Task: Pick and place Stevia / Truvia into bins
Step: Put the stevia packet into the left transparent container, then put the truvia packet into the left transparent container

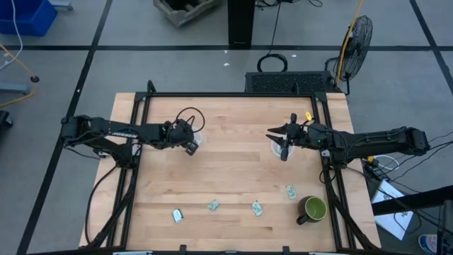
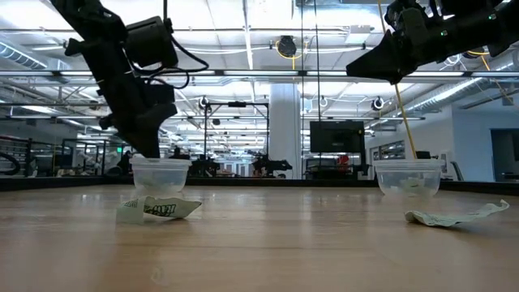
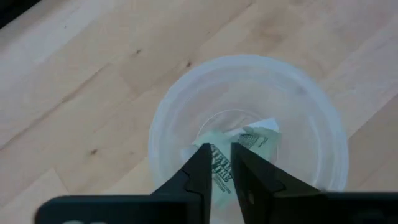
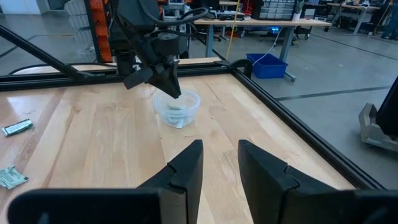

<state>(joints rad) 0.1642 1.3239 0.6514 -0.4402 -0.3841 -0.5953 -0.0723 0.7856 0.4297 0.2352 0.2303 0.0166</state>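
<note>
Hovering over the left cup (image 1: 194, 139), the left gripper (image 1: 190, 144) points down into it, its fingers (image 3: 200, 169) drawn close with only a thin slit between them; whether they pinch the sachet (image 3: 239, 149) lying in the cup beneath them cannot be told. The right gripper (image 1: 284, 145) hangs released above the right cup (image 1: 278, 146), fingers parted on nothing — that cup also holds pale paper (image 2: 408, 184).

Four more sachets lie in a loose row near the table's front edge (image 1: 177, 214) (image 1: 213, 205) (image 1: 257, 207) (image 1: 290, 190), well apart from both cups, with bare wood between. The dark green mug (image 1: 312, 209) sits by the front right corner, just beside the last sachet and close to the black frame rail (image 1: 329, 177). The middle of the table (image 1: 233, 166) lies open between the arms.
</note>
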